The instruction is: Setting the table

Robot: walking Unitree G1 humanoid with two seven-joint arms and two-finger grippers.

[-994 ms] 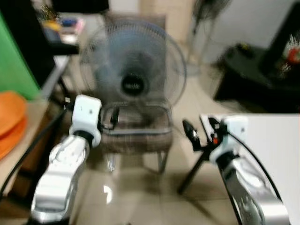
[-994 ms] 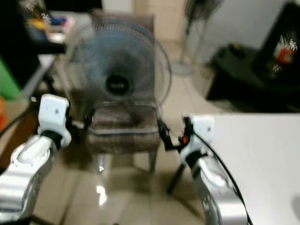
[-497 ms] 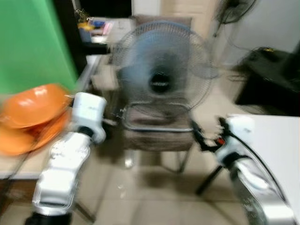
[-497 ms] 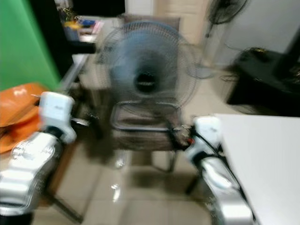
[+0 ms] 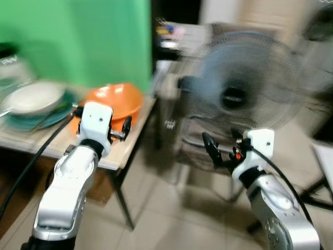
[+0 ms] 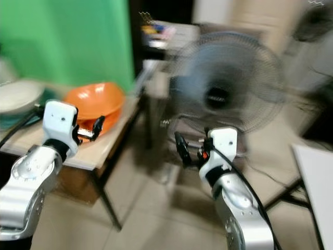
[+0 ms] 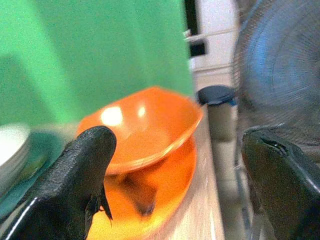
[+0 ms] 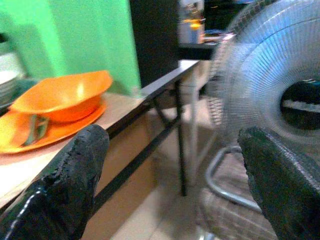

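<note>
An orange bowl [image 5: 115, 101] rests on an orange plate [image 7: 167, 182] on a small wooden side table [image 5: 126, 151] in front of a green wall. Further left on that table a white bowl [image 5: 32, 96] sits on a teal plate [image 5: 39, 119]. My left gripper [image 7: 180, 142] is open and held just short of the orange bowl, nothing between its fingers [image 7: 82, 170]. My right gripper [image 5: 221, 147] is open too, raised over the floor to the right of the table, facing the fan. The eye views are blurred.
A large standing fan [image 5: 240, 97] fills the middle right, with a metal-framed chair [image 5: 200, 151] behind its base. A white table's corner [image 6: 317, 174] shows at the far right. A dark-lidded container [image 7: 218, 111] stands past the side table. Tiled floor lies below.
The camera has swung left: the fan has slid to the right of the picture and the side table with its dishes has come into view. Both grippers stay open.
</note>
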